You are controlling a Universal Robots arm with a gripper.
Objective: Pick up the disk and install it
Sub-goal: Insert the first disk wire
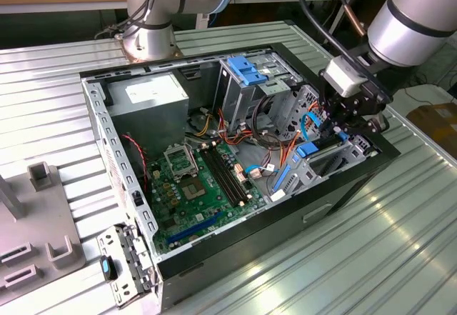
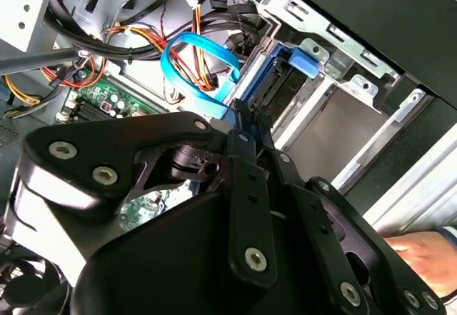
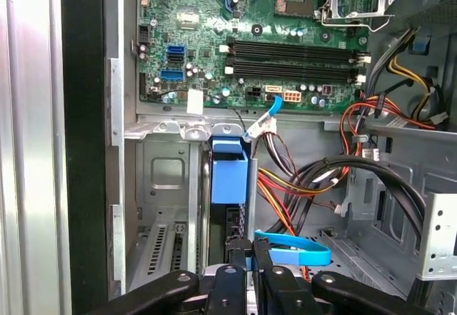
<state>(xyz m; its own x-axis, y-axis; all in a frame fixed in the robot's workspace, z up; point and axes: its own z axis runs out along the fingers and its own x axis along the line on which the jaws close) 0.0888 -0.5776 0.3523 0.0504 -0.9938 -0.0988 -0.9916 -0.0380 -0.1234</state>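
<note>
open computer case (image 1: 285,238) on metal table (image 1: 371,272); green motherboard (image 1: 193,193), power supply (image 1: 146,97) inside.

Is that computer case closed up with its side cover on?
No: in the exterior view the computer case lies open on its side, with its green motherboard in plain sight.

In the first wrist view, the claw (image 3: 250,247) hides the disk's (image 3: 230,179) near end.

The disk (image 1: 325,156) stands in the case's (image 1: 235,247) bay, to the exterior view's right of the motherboard (image 1: 193,186), under the hand (image 1: 341,133).
</note>
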